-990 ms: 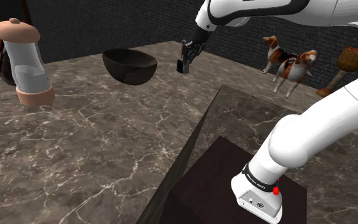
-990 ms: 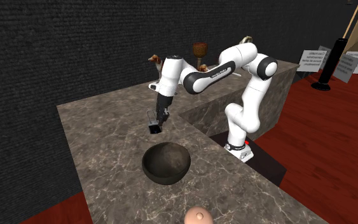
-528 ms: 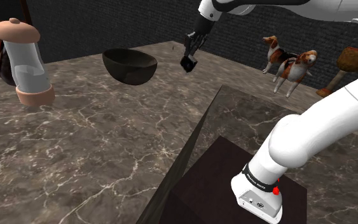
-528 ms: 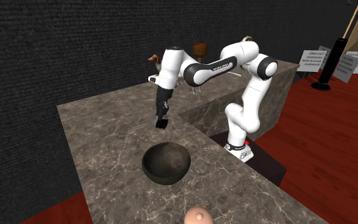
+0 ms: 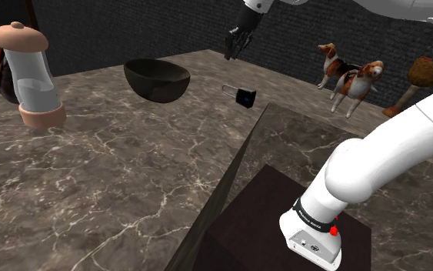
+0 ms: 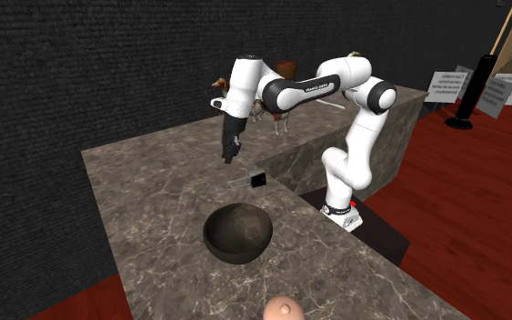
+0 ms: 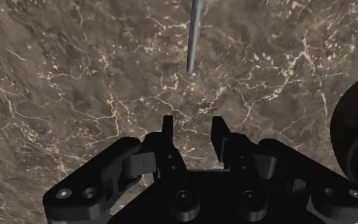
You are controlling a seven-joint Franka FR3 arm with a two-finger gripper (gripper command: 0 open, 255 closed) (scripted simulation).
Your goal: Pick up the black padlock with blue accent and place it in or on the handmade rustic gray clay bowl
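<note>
The black padlock (image 5: 244,96) with a blue accent lies on the marble tabletop (image 5: 114,177), its grey shackle pointing toward the dark grey bowl (image 5: 158,79). In the second exterior view the padlock (image 6: 256,180) rests beyond the bowl (image 6: 237,234), near the raised counter. My gripper (image 5: 232,52) hangs in the air above and apart from the padlock, also seen as the gripper (image 6: 229,159). In the wrist view the gripper (image 7: 192,130) has its fingers a little apart with nothing between them. A thin grey bar (image 7: 193,35), apparently the shackle, lies ahead, with the bowl's edge (image 7: 355,140) to one side.
A clear cylinder with tan ends (image 5: 28,73) stands at the shoulder view's left. Two dog figurines (image 5: 349,77) and a brown goblet (image 5: 418,77) stand on the raised marble counter (image 5: 299,131). The dark stand (image 5: 284,223) sits below it.
The padlock has left the fingers and dropped to the tabletop near the counter. The gripper has risen and moved farther from the bowl, empty.
</note>
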